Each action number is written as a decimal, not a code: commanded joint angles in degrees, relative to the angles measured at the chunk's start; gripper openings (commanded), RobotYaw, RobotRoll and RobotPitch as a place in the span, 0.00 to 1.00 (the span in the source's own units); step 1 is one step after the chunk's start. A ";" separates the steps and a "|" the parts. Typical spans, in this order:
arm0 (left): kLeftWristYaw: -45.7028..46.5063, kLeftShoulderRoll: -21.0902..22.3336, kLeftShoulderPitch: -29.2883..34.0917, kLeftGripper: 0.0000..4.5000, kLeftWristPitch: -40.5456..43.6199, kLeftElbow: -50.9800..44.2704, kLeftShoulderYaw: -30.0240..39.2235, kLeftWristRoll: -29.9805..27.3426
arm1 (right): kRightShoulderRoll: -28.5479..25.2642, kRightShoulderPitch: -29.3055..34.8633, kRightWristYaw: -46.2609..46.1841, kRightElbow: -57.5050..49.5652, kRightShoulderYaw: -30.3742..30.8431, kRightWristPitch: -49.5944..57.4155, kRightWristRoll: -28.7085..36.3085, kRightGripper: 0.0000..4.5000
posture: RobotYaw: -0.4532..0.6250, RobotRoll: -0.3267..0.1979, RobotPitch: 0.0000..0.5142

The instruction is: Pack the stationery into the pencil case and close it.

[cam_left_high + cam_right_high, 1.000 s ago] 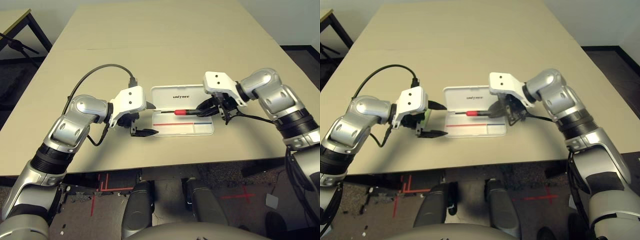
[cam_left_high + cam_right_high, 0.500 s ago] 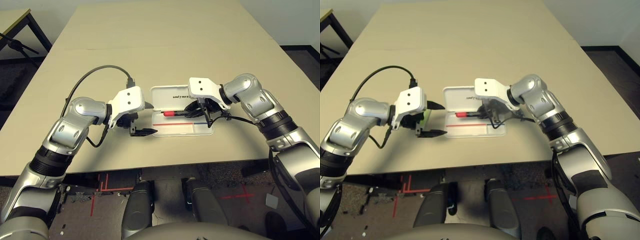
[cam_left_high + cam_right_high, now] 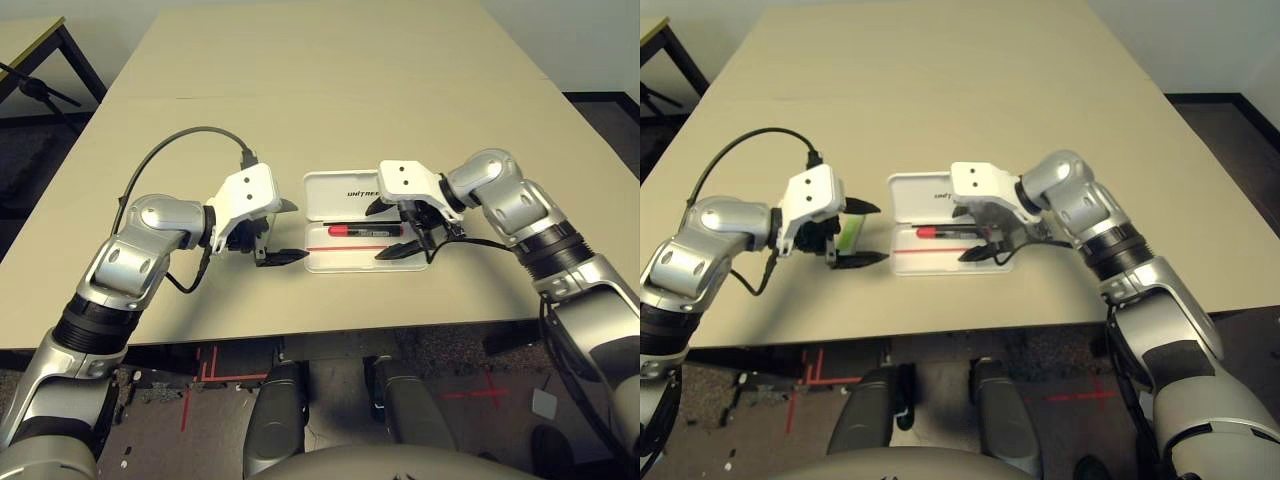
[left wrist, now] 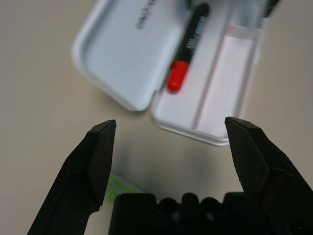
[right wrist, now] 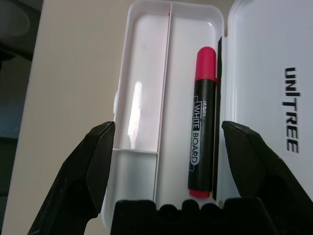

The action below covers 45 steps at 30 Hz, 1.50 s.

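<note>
The white pencil case (image 3: pixel 340 262) lies open in the middle of the table, its lid (image 3: pixel 330 190) with the dark print flat on the far side. The red marker (image 3: pixel 362 229) with black barrel lies in the tray (image 5: pixel 142 98) along the hinge side, touched by nothing. My right gripper (image 3: pixel 378 233) hovers open just over the tray, one finger on each side of the marker (image 5: pixel 202 122). My left gripper (image 3: pixel 298 232) stands open to the left of the case, over the lime-green highlighter (image 3: pixel 848 235), which lies on the table and is partly hidden beneath it.
A thin red divider line (image 3: pixel 345 247) runs along the tray. The beige table (image 3: pixel 330 90) stretches far behind the case. A black cable (image 3: pixel 190 135) loops over my left forearm. A dark table leg (image 3: pixel 40 90) stands beyond the table's left edge.
My right gripper carried the red marker leftward down into the tray, then opened and let it go. My left gripper drifted slightly left and stays open.
</note>
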 commanded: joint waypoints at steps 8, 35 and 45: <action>17.32 -7.41 -4.80 1.00 20.34 1.08 4.56 -1.48 | -8.70 2.93 6.30 2.80 -4.99 -4.47 7.07 0.99 | 0.48 0.62 0.26; 37.40 -13.71 -5.42 1.00 34.77 7.25 -2.23 4.54 | -26.25 6.97 6.35 -0.56 -3.14 -2.24 38.77 0.99 | 0.43 0.62 0.26; 33.86 -11.71 -4.69 0.28 35.41 9.91 -4.29 3.46 | -26.38 7.02 6.35 -0.33 -2.76 -4.03 39.24 1.00 | 0.43 0.62 0.27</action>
